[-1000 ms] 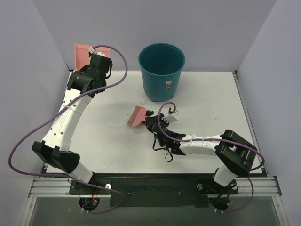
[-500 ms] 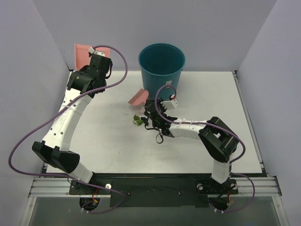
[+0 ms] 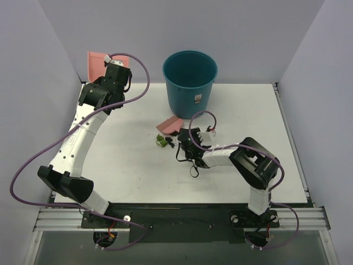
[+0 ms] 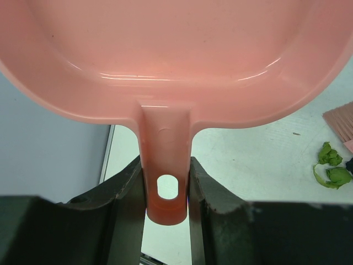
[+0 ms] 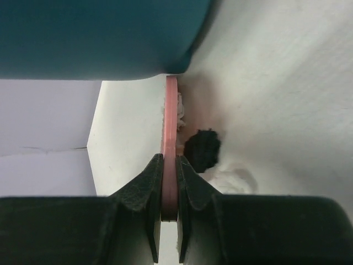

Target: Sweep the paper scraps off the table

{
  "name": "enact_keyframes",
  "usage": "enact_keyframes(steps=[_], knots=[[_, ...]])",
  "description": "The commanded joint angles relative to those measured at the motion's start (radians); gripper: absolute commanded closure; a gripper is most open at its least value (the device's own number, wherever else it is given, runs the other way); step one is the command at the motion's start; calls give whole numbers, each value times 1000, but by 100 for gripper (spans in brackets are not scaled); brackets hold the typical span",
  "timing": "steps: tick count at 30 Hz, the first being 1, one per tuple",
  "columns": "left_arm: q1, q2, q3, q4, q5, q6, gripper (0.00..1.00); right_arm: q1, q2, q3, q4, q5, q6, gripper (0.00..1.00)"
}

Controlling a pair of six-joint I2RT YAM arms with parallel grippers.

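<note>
Green and black paper scraps [image 3: 161,141] lie on the tabletop [image 3: 121,160] beside the pink brush [image 3: 169,125], which points left by the blue bin [image 3: 189,83]. The right claw [image 5: 170,165] pinches the brush. The left claw [image 4: 167,182] clamps the dustpan [image 4: 165,55] by its handle.

Teal bin [image 3: 189,83] upright (label [image 3: 197,100] on its side); pink brush [image 3: 169,125] beside it; pink dustpan [image 3: 96,63] well apart.
</note>
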Motion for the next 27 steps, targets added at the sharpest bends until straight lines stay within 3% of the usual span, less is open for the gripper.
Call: enact_keyframes(steps=[1, 14, 19, 23, 27], knots=[[3, -7, 5, 27, -17, 0, 100, -8, -80, -95, 107, 36, 114, 100], [-34, -1, -97, 38, 54, 0, 100, 95, -347, -374, 91, 38, 105, 100], [-48, -4, -182, 23, 126, 0, 100, 87, -484, -387, 60, -3, -47, 100], [-51, -16, -261, -12, 188, 6, 100, 49, -594, -255, -123, -91, -278, 100], [-51, -24, -351, -60, 262, 5, 100, -2, -703, -109, -473, -126, -548, 100]])
